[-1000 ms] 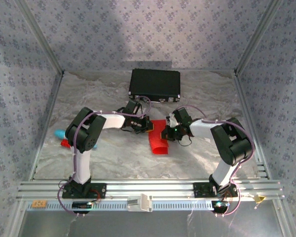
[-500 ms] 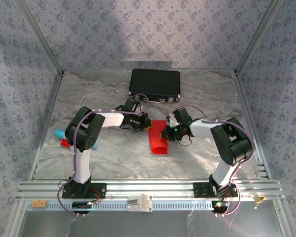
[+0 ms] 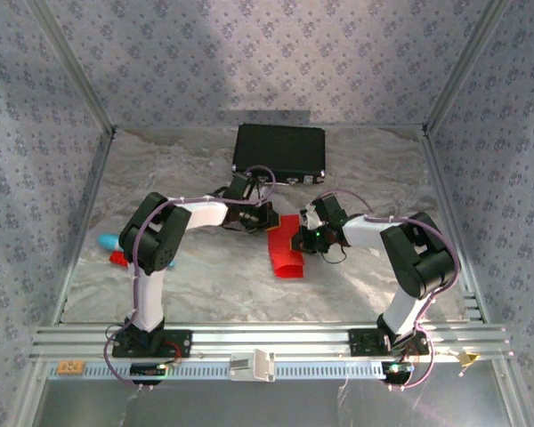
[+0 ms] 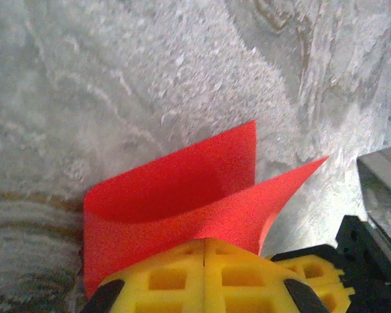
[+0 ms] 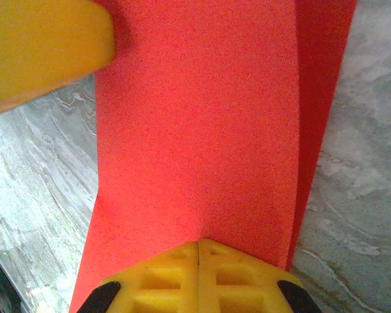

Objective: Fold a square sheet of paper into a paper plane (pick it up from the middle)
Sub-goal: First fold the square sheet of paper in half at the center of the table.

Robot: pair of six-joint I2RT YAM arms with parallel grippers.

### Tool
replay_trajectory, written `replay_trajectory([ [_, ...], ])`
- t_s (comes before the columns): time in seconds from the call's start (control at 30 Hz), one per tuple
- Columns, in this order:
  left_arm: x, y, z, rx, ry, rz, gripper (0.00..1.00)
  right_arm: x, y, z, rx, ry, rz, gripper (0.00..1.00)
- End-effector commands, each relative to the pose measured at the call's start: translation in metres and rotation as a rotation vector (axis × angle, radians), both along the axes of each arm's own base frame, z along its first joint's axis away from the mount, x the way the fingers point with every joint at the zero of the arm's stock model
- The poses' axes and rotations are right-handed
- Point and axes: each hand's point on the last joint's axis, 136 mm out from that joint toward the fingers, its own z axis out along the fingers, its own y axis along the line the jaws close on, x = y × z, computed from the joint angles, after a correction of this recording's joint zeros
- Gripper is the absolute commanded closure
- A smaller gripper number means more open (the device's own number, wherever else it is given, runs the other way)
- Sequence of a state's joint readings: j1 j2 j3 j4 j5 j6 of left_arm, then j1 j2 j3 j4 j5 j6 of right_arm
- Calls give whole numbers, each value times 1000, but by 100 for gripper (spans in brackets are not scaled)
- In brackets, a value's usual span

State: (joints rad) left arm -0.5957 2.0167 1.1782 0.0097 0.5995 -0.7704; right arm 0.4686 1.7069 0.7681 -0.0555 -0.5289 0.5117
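Observation:
The square sheet of paper [image 3: 285,256], bright red, lies curled over on itself in a loose fold at the middle of the table. My left gripper [image 3: 265,218] is at its far left corner, its yellow fingers [image 4: 176,277] pressed together with the curved paper [image 4: 182,202] rising straight off their tips. My right gripper [image 3: 300,237] is at the paper's right edge, jaws closed, and the red sheet [image 5: 202,130] spreads away from the tips with a faint crease. The left gripper's yellow finger [image 5: 39,52] meets the paper's far corner in the right wrist view.
A black rectangular case [image 3: 279,149] lies at the back of the marbled table [image 3: 196,276]. A small turquoise object [image 3: 107,240] and a red scrap [image 3: 117,258] sit at the left, behind the left arm. Patterned walls close in three sides.
The left gripper has shifted slightly right and turned at the paper's corner. The right gripper and the paper have hardly moved.

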Motion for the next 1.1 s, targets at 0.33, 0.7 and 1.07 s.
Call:
replay_trajectory([
  [0.33,12,25,-37,70,45,66,100,-33,-40,-43,-186,147,-50,100],
  [0.7,39,39,-32,97,27,174,100,-35,-40,-43,-175,149,-47,100],
  [1.07,50,52,-33,192,50,263,100,-36,-35,-40,-141,141,-37,100],
])
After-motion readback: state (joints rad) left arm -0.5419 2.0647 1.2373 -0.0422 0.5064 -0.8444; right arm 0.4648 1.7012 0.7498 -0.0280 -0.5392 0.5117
